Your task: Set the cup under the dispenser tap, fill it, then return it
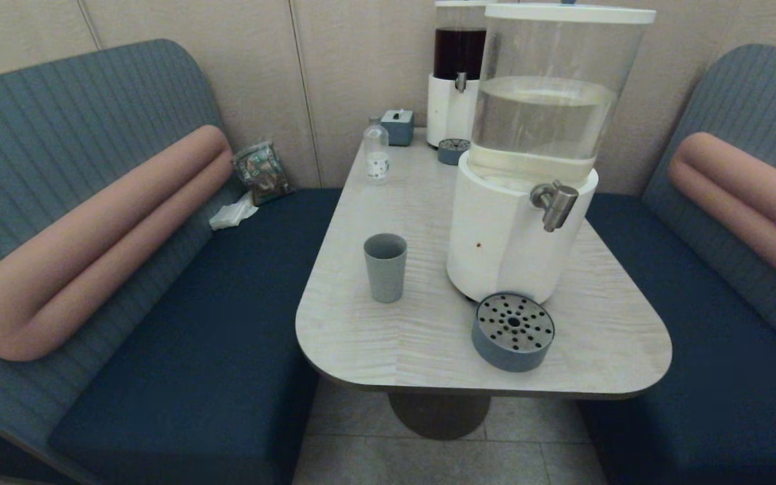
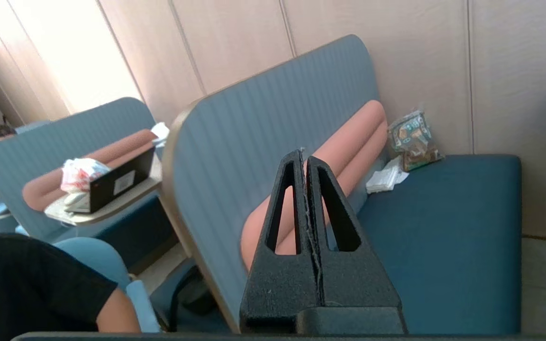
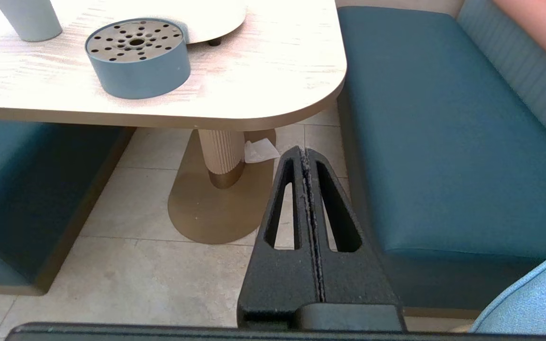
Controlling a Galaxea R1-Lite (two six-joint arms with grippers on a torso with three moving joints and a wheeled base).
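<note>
The grey-blue cup (image 1: 385,267) stands upright on the table's left half, left of the big white-based dispenser (image 1: 519,229). Its steel dispenser tap (image 1: 554,201) juts out over the round drip tray (image 1: 513,331), which has nothing on it. The right wrist view catches the cup's base (image 3: 29,19) and the tray (image 3: 138,57). Neither arm shows in the head view. My left gripper (image 2: 304,154) is shut and empty, held off the table over the left bench. My right gripper (image 3: 302,151) is shut and empty, low beside the table's near right corner, above the floor.
A small clear bottle (image 1: 376,153), a grey box (image 1: 398,126), a second drip tray (image 1: 453,151) and a dark-liquid dispenser (image 1: 459,74) stand at the table's far end. Blue benches (image 1: 179,337) flank the table (image 1: 422,337). A snack bag (image 1: 263,172) and tissue lie on the left bench.
</note>
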